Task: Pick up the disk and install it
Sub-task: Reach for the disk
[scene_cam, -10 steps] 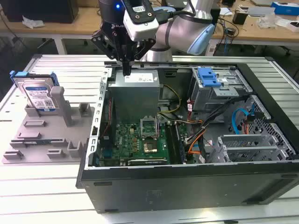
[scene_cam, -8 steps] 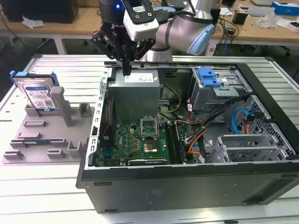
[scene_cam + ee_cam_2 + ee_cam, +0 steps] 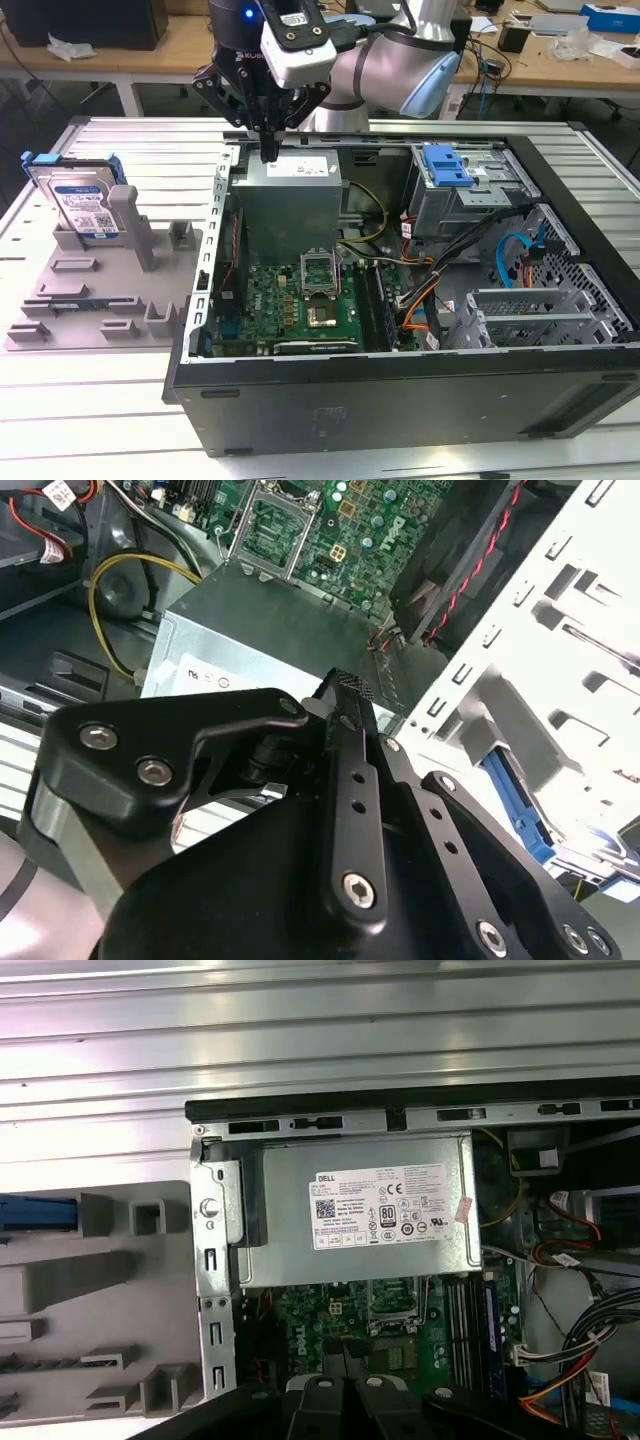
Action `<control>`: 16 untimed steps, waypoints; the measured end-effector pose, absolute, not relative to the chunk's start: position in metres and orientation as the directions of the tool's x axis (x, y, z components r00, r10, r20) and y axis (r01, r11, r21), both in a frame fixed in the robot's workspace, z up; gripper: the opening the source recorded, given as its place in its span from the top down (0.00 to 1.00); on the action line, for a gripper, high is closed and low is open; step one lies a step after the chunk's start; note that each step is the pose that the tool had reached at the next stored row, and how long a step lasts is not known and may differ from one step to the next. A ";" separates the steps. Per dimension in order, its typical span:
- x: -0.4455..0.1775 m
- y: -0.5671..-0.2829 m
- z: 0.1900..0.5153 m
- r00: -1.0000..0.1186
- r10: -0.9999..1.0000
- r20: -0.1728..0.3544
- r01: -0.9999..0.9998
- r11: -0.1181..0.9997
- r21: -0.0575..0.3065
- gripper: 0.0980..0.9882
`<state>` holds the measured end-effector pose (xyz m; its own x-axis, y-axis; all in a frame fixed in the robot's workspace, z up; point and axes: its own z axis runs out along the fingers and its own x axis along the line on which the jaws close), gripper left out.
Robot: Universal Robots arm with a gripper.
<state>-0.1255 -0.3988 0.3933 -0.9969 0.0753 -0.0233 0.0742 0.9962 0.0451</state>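
Note:
The disk (image 3: 82, 203) stands on edge in a grey holder (image 3: 100, 300) at the exterior view's left, outside the computer case; it is silver with a blue-and-white label and blue rails. In the first wrist view its blue rail (image 3: 35, 1212) shows over the holder (image 3: 90, 1290). My gripper (image 3: 270, 150) hangs over the back left corner of the open case, just above the silver power supply (image 3: 290, 190), well apart from the disk. Its black fingers are shut with nothing between them, as both wrist views show (image 3: 345, 695) (image 3: 345, 1360).
The open case (image 3: 400, 400) holds a green motherboard (image 3: 300, 300), loose cables (image 3: 420, 290) and a grey drive cage with a blue latch (image 3: 445, 165) at the back right. A ribbed metal table (image 3: 90, 420) carries everything. Desks with clutter stand behind.

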 end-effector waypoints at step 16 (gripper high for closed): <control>-0.207 -0.369 0.393 -0.997 0.075 -0.023 0.074 0.996 0.045 0.99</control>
